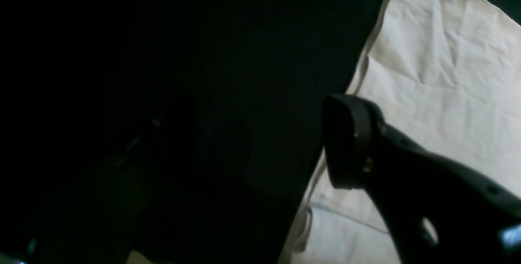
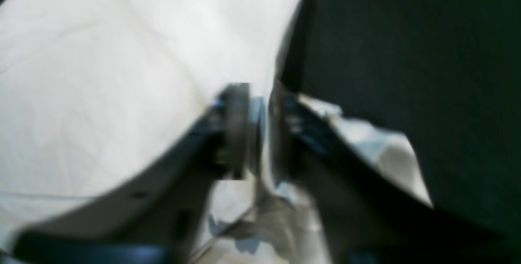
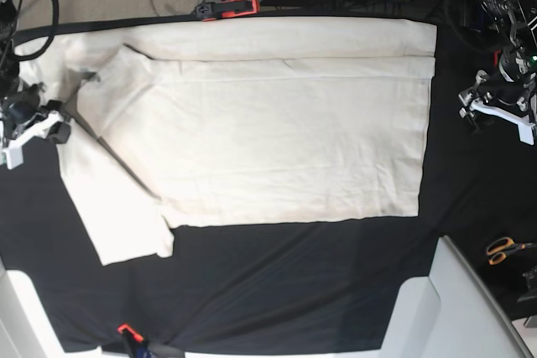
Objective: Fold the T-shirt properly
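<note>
the t-shirt (image 3: 277, 123), cream and lightly creased, lies spread on the black table cloth (image 3: 294, 282), its far long edge folded over and one sleeve pointing toward the near left. right gripper (image 2: 260, 129), at the shirt's left edge: a fold of cloth sits between its narrowly parted fingers; the view is blurred, so whether it grips cannot be told. left gripper (image 3: 497, 106), beside the shirt's right edge over bare cloth: jaws spread, empty. orange-handled scissors (image 3: 505, 249) lie off the table.
</note>
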`<control>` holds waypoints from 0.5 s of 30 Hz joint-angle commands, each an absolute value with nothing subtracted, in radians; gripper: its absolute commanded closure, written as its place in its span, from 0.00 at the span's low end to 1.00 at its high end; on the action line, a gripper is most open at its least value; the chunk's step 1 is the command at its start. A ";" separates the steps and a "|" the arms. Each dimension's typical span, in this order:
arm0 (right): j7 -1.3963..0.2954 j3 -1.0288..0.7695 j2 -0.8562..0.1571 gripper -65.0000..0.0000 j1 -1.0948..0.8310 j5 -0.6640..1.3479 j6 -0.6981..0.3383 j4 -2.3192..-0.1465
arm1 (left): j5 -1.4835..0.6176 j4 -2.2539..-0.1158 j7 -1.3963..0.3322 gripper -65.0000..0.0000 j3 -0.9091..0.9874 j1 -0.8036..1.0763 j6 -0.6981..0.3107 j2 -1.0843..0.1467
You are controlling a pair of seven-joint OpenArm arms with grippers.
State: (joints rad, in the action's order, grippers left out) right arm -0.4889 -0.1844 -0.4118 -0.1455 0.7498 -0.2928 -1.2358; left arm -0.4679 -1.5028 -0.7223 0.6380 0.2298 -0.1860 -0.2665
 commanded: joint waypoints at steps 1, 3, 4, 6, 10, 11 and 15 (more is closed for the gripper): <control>-0.466 -0.197 -0.433 0.68 -0.133 0.763 -0.291 -1.280 | -0.473 -1.521 -0.702 0.30 0.644 0.223 -0.188 -0.283; -0.466 -0.197 -0.433 0.59 -0.134 0.760 -0.268 -1.330 | -0.473 -1.521 -0.702 0.30 0.644 0.223 -0.188 -0.283; -0.466 -0.197 -0.437 0.58 -0.133 0.760 -0.254 -1.349 | -0.473 -1.520 -0.702 0.30 0.644 0.223 -0.188 -0.283; -0.481 -0.186 -0.441 0.58 -0.097 0.760 -0.237 -1.360 | -0.473 -1.518 -0.702 0.30 0.644 0.223 -0.188 -0.283; -0.654 -0.186 -0.441 0.58 0.064 0.722 -0.240 -1.276 | -0.473 -1.521 -0.702 0.30 0.644 0.223 -0.189 -0.283; -0.679 -0.186 -0.437 0.58 0.099 0.691 -0.242 -1.245 | -0.473 -1.521 -0.702 0.30 0.644 0.223 -0.189 -0.283; -0.700 -0.185 -0.412 0.57 0.236 0.542 -0.243 -1.075 | -0.473 -1.521 -0.702 0.30 0.644 0.223 -0.191 -0.283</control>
